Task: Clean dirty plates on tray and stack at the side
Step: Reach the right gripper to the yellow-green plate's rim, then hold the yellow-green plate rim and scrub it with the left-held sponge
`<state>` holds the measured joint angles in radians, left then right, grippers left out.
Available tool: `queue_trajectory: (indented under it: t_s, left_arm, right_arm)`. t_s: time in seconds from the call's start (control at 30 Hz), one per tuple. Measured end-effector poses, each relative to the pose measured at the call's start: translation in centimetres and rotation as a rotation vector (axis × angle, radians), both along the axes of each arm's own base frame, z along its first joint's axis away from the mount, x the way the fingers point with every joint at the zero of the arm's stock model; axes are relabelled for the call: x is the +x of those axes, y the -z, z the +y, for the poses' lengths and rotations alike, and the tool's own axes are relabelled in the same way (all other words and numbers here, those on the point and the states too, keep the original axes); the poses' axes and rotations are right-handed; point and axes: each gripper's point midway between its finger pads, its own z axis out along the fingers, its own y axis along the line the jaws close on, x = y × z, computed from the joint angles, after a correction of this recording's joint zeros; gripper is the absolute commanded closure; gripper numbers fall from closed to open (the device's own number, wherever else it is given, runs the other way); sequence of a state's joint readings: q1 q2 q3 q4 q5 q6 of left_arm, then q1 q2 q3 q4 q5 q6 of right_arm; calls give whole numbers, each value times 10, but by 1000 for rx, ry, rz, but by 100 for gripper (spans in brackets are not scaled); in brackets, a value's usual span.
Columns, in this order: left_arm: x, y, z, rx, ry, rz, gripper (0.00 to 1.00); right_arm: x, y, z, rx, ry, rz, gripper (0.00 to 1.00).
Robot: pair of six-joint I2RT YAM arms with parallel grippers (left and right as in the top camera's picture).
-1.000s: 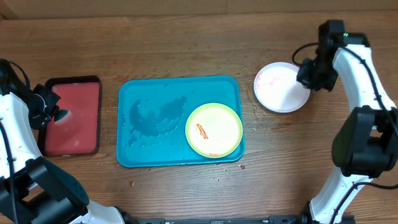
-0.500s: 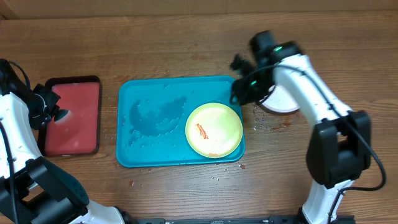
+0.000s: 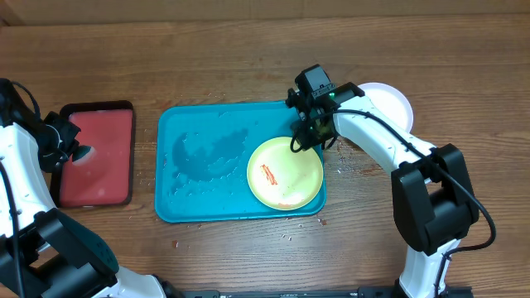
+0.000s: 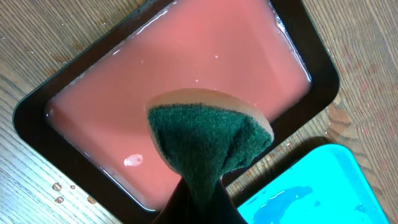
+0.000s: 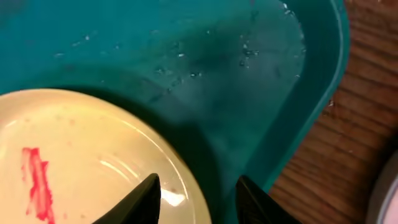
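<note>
Far left: left hand point(image 3: 69, 141) hovers over the small red tray point(image 3: 98, 157), which holds pinkish liquid. The hand is clamped on a folded green sponge point(image 4: 208, 140). The sponge is well apart from any plate.

Centre: teal tray point(image 3: 199, 194) on the tabletop point(image 3: 248, 66), floor wet, droplets and film on its left half. The yellow-green plate point(image 3: 286, 172) lies in the tray's right half, flat, with a red smear point(image 3: 269, 175) on its face. Judged not yet cleaned.

Right hand point(image 3: 305, 136) sits over the plate's far-right rim, jaws apart, holding nothing.

Right: white plate point(image 3: 396, 101) on the tabletop just beyond the tray's far-right corner, partly hidden by the arm. The part in view looks clean.

Progress (judgement): one plate off the tray and set at the side. One dirty plate remains on the tray. No stack yet, and no third plate appears in any view.

View notes:
- Only the left wrist view clearly shows the sponge and the liquid in the red tray; overhead shows just the sponge's tip at that hand and the red of the liquid.
- Right wrist view shows one finger over the plate and the other over the tray floor beside its rim. Contact cannot be told.
- Only overhead shows the overall layout.
</note>
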<state>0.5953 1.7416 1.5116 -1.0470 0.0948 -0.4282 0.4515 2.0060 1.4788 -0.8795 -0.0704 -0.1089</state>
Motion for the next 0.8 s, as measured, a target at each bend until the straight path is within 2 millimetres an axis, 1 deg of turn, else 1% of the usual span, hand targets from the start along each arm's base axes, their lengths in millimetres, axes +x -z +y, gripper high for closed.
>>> queue_trajectory:
  t_s: [0.2, 0.27, 0.33, 0.37, 0.4, 0.43, 0.57, 0.6, 0.7, 0.73, 0.8]
  left_arm:
    - [1, 0, 1, 2, 0, -3, 96]
    - [2, -1, 0, 1, 1, -8, 96]
    - [3, -1, -2, -14, 7, -18, 96]
    - [4, -1, -4, -23, 10, -24, 96]
    - [6, -1, -6, -34, 14, -32, 96]
    - [7, -2, -7, -40, 17, -37, 96]
    - [10, -3, -12, -69, 27, -55, 96]
    - [11, -3, -15, -83, 32, -65, 96]
    - [23, -6, -37, -139, 115, -107, 96]
    - [29, -8, -49, -156, 157, -120, 96]
    - [39, -10, -76, -180, 244, -134, 96]
  right_arm:
    - [-2, 4, -2, -7, -3, 4, 59]
    - [-2, 10, -1, -3, -4, 0, 59]
    - [-8, 22, -4, -10, -7, 18, 60]
    - [-11, 28, -5, -14, -7, 30, 62]
    - [-16, 34, -6, -17, -9, 50, 70]
    - [-18, 36, -6, -15, -10, 59, 83]
    - [-19, 35, -1, 19, 4, 68, 90]
    - [-18, 34, 2, 33, 24, 72, 91]
    - [-11, 31, 16, 99, 108, 59, 90]
    - [-8, 30, 22, 121, 138, 51, 87]
    - [-6, 28, 35, 161, 182, 41, 63]
